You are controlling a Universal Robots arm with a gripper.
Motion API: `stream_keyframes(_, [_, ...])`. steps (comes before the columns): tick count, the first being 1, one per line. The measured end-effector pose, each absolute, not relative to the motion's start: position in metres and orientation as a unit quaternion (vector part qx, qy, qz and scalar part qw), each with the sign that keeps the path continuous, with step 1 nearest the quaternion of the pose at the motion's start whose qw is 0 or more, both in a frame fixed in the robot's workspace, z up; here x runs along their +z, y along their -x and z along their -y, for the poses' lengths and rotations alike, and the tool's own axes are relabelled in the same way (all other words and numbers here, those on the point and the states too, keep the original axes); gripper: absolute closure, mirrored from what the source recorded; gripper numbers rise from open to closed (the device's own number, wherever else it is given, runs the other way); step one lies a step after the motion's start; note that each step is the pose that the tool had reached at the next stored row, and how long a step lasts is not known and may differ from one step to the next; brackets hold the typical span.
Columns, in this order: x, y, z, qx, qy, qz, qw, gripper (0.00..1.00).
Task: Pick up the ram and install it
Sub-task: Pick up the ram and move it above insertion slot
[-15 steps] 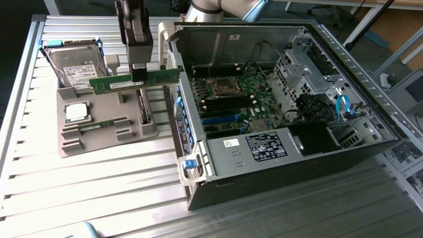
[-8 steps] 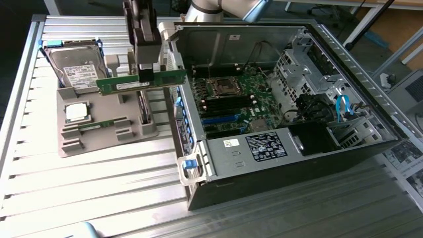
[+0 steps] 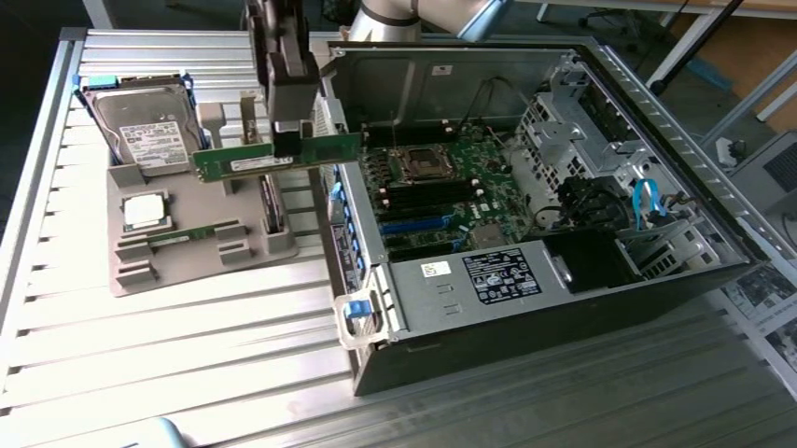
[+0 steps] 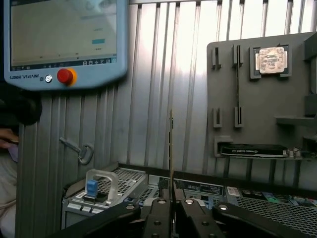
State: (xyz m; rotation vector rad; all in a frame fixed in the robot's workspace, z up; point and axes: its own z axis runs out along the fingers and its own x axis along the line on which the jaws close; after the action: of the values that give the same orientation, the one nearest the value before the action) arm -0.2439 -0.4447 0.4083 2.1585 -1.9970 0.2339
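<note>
My gripper [image 3: 289, 138] is shut on the ram [image 3: 237, 163], a long thin green stick held level in the air. It hangs above the gap between the grey holder tray [image 3: 187, 266] and the open computer case [image 3: 524, 280]. In the wrist view the ram [image 4: 171, 144] shows edge-on, rising straight from between the black fingers [image 4: 157, 218]. The motherboard [image 3: 442, 182] with its dark memory slots [image 3: 424, 201] lies inside the case, towards the exterior view's right of the ram.
The tray holds a hard drive [image 3: 144, 126], a square silver CPU [image 3: 146, 212] and another green stick [image 3: 189, 237] in a slot. A blue latch [image 3: 357, 313] juts from the case's corner. In the wrist view a teach pendant [image 4: 64, 39] hangs over the slatted table, beside a person's hand [image 4: 7, 139].
</note>
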Motion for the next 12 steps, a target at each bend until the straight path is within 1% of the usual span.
stream_keyframes(12, [0.408,0.23,0.445,0.09,-0.726,0.673,0.108,0.87])
